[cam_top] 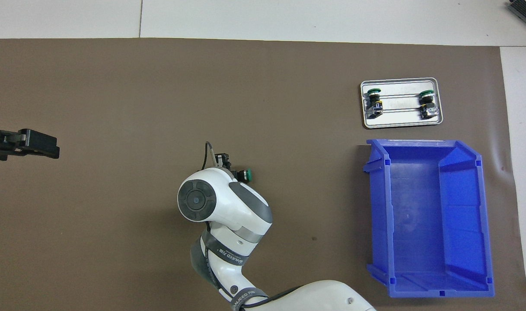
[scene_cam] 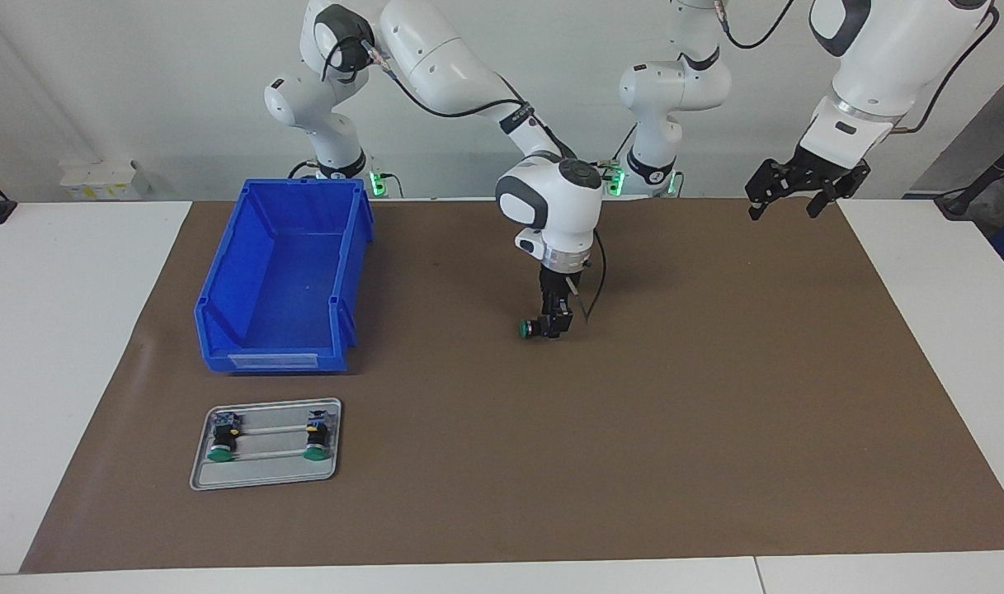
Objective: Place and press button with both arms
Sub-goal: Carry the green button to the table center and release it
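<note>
My right gripper (scene_cam: 553, 323) points down over the middle of the brown mat and is opening to let go of a button (scene_cam: 528, 328). The button lies sideways on the mat between the fingers, its green cap toward the right arm's end of the table. In the overhead view the right gripper (cam_top: 228, 166) is mostly hidden under the wrist, and the button's green cap (cam_top: 246, 175) sticks out beside it. My left gripper (scene_cam: 786, 202) hangs raised and open over the mat's edge at the left arm's end, holding nothing; it also shows in the overhead view (cam_top: 42, 146).
A large blue bin (scene_cam: 221, 280) (cam_top: 377, 207) stands empty at the right arm's end. A small grey tray (scene_cam: 266, 481) (cam_top: 401, 124), farther from the robots than the bin, holds two more green-capped buttons.
</note>
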`<state>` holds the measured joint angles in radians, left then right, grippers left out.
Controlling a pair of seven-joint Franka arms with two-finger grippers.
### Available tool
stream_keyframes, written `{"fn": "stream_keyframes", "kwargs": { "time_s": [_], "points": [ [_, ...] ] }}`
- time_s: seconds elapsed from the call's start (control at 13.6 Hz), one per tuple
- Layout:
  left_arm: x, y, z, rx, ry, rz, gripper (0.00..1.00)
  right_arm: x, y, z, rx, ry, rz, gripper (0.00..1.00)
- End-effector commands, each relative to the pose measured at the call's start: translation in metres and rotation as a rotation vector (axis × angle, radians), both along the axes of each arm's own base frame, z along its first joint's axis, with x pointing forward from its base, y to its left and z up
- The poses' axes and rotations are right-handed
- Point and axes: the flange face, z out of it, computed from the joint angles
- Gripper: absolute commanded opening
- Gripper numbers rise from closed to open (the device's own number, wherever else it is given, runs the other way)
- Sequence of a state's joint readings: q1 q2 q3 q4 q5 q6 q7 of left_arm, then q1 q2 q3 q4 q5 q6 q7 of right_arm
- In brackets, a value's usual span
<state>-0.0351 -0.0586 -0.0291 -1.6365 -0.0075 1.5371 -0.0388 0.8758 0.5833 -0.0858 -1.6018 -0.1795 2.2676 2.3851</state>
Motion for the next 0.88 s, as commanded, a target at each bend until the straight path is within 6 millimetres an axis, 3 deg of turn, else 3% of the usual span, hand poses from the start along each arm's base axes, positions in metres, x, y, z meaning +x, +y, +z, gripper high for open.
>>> {"fn": "stream_keyframes", "kwargs": {
  "time_s": [0.0,0.15,0.37,0.81],
  "points": [
    [-0.006,0.001,0.004,-0.001,-0.007,0.012,1.00,-0.010,-0.006,0.021,-0.029,-0.008,0.059,0.99],
    [-0.006,0.002,0.004,-0.001,-0.007,0.013,1.00,0.002,-0.025,0.053,-0.034,-0.012,0.117,0.99],
    [-0.005,0.011,0.004,-0.001,-0.009,0.031,1.00,0.023,-0.084,0.106,-0.029,-0.032,0.208,0.99],
    [-0.005,0.015,0.004,-0.001,-0.007,0.039,1.00,0.058,-0.201,0.161,-0.073,0.064,0.481,1.00]
  ]
}}
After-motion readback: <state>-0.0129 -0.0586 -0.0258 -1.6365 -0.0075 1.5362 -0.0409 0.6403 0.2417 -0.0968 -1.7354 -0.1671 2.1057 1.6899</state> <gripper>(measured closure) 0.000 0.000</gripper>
